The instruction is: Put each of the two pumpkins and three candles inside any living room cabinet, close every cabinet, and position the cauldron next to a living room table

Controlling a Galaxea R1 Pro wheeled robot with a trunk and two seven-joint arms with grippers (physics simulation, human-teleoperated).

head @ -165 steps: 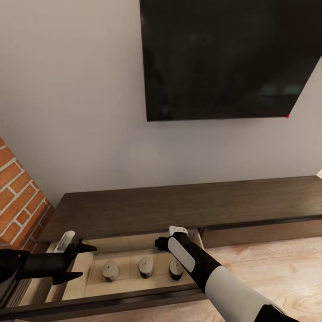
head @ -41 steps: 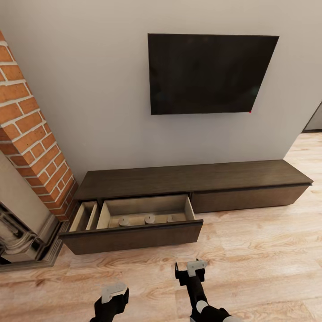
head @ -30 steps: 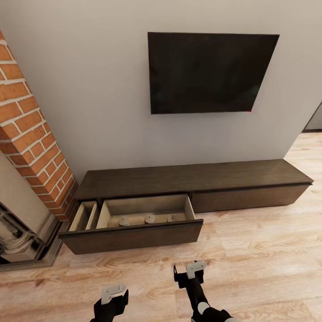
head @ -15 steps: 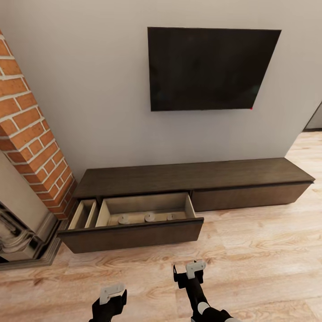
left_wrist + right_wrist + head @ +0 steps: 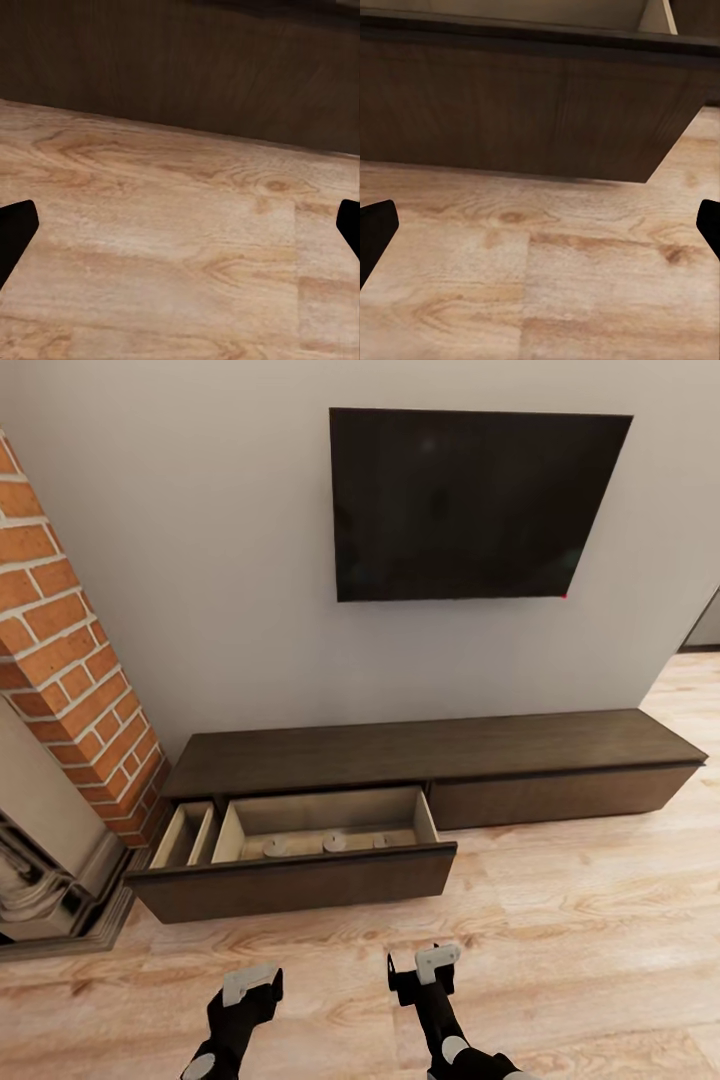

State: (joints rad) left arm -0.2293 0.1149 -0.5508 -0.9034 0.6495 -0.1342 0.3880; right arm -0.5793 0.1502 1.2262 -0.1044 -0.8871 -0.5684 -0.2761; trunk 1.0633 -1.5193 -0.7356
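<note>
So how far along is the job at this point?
Done: three candles sit in the cabinet's open drawer. In hand: nothing; the left end effector and right end effector are open over the floor. Left: both pumpkins, closing the drawer, moving the cauldron.

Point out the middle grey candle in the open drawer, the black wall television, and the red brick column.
Middle grey stubby candle (image 5: 334,843), head view, its top face.
Black wall television (image 5: 470,505), head view, screen centre.
Red brick column (image 5: 70,660), head view, its front bricks.
</note>
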